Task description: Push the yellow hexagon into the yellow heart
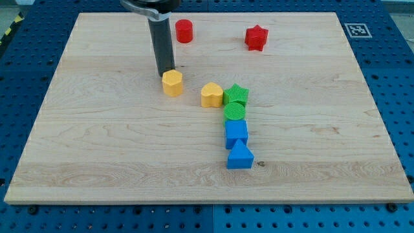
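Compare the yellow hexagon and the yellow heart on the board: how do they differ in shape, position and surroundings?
The yellow hexagon has flat sides; the yellow heart has two rounded lobes. The hexagon lies nearer the view's left and slightly higher; the heart sits to its right. My tip is right at the hexagon's upper left edge, while the heart stands against the green star. A gap of bare board separates the two. Both are yellow and similar in size.

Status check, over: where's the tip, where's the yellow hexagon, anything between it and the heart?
My tip at the yellow hexagon, on its top-left side. Yellow heart to its right, slightly lower, gap between. Path clear. Green star touches the heart's far side.
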### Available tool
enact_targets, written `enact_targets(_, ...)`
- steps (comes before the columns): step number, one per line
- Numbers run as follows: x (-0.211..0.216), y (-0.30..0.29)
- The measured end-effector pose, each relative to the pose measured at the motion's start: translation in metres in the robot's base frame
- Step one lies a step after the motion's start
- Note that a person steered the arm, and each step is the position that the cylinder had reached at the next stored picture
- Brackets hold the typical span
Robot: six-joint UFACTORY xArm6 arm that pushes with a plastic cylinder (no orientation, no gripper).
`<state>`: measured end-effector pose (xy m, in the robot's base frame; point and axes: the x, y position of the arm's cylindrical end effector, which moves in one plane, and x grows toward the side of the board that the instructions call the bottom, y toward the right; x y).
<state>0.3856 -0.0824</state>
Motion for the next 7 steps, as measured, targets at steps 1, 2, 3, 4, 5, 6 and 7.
enact_targets(1, 0.001, 0.0)
enact_targets(2, 0.001, 0.0)
enact_targets(3, 0.0, -0.017)
enact_targets(4, -0.003, -0.032)
enact_targets(5, -0.002, -0.052)
enact_targets(6, 0.007, -0.054)
enact_targets(7, 0.015, -0.054)
